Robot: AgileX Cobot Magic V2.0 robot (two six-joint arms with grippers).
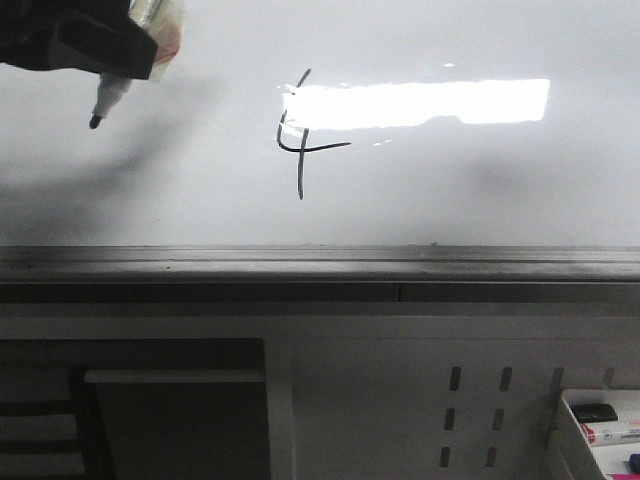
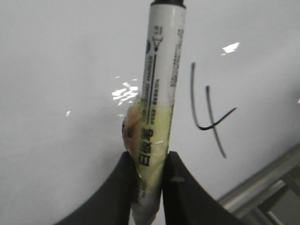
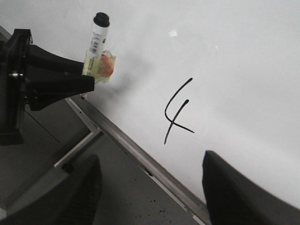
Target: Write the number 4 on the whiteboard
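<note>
A thin black open-top number 4 point(image 1: 301, 138) is drawn on the glossy whiteboard point(image 1: 470, 190), partly under a bright light reflection. It also shows in the left wrist view point(image 2: 208, 112) and the right wrist view point(image 3: 177, 112). My left gripper point(image 1: 150, 48) is at the top left, shut on a white marker point(image 1: 112, 95) wrapped in yellowish tape; its black tip points down, well left of the 4. In the left wrist view the fingers point(image 2: 180, 187) clamp the marker point(image 2: 161, 84). My right gripper point(image 3: 150, 187) is open and empty, over the board's edge rail point(image 3: 140, 157).
The grey metal edge rail point(image 1: 320, 262) runs along the board's near side. Below it is a grey perforated panel point(image 1: 480, 410). A white tray point(image 1: 600, 425) with markers sits at the lower right. The left arm point(image 3: 28, 84) shows in the right wrist view.
</note>
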